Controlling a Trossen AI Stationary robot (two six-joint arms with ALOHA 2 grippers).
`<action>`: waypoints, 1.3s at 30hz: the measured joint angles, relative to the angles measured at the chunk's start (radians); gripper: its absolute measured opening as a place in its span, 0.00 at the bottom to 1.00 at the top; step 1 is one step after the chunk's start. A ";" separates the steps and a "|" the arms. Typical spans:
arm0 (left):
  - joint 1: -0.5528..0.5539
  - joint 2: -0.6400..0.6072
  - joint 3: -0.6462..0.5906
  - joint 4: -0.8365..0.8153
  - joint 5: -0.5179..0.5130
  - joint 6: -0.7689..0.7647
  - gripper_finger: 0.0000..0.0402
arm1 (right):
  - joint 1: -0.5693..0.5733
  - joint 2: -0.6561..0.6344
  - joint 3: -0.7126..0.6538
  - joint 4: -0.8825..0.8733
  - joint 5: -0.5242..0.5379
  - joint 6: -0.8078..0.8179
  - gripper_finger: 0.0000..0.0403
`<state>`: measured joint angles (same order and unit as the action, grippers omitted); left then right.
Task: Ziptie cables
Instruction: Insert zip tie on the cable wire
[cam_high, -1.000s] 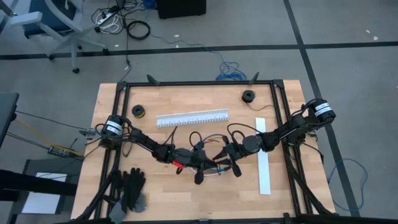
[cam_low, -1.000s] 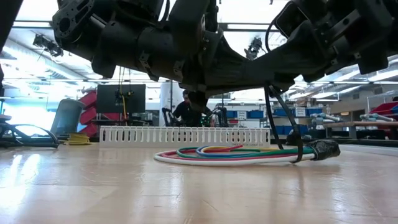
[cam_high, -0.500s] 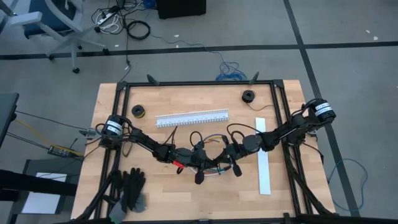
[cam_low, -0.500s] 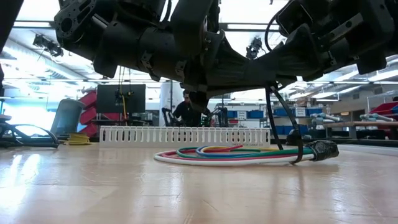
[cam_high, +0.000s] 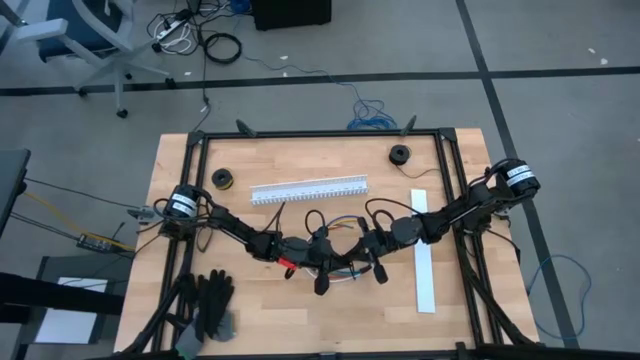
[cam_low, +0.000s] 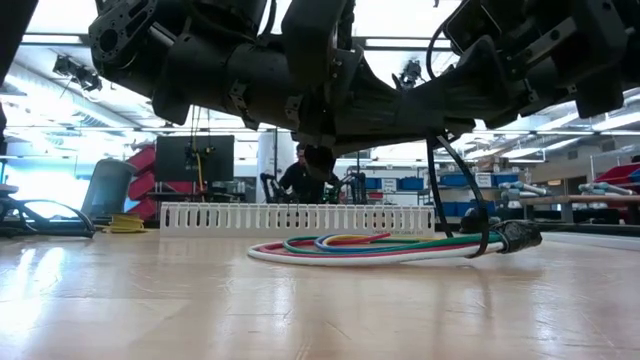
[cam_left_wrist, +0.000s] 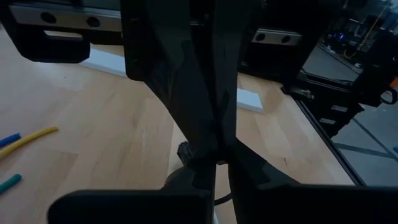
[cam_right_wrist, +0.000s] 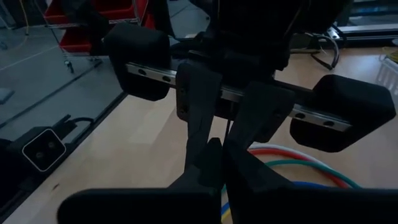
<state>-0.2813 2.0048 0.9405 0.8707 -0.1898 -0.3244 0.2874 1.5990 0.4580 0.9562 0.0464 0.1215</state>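
— Rubbery, thin and limp: the loose bundle of red, green, blue, yellow and white insulated cables (cam_low: 375, 246) lies flat on the pale wooden table (cam_high: 200, 190), coiled in low loops about midway between the left and right edges and nearer the front edge than the back one.

— How would they handle?

— Light, I judge, and floppy. Lift one strand and the others probably slide out, so they would want gathering where the strands run side by side, near the dark wrapped end (cam_low: 517, 237), where a thin black loop (cam_low: 482, 240) already circles them.

— Where are the grippers?

— Both hover over that bundle, meeting in the middle. The left gripper (cam_high: 321, 282) has its dark fingers pressed together; in its own wrist view they pinch a thin dark strip, probably the tie, though I cannot be sure. The right gripper (cam_high: 378, 272) also has its fingers squeezed shut, with the coloured strands just beyond them.

— Anything else close by?

— A long white slotted plastic channel (cam_high: 308, 190) lies behind the cables, towards the back edge, apart from them.
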 joint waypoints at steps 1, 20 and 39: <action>0.000 0.000 0.000 0.001 -0.001 0.000 0.03 | 0.000 0.000 0.000 0.000 0.002 0.000 0.00; 0.000 0.000 0.003 0.021 0.015 -0.099 0.15 | 0.000 0.000 0.000 0.004 -0.015 0.006 0.00; -0.026 -0.003 -0.013 0.011 -0.097 -0.129 0.30 | 0.004 0.002 0.000 0.013 0.018 0.007 0.00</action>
<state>-0.3069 2.0018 0.9276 0.8815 -0.2872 -0.4534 0.2919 1.6009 0.4583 0.9690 0.0648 0.1289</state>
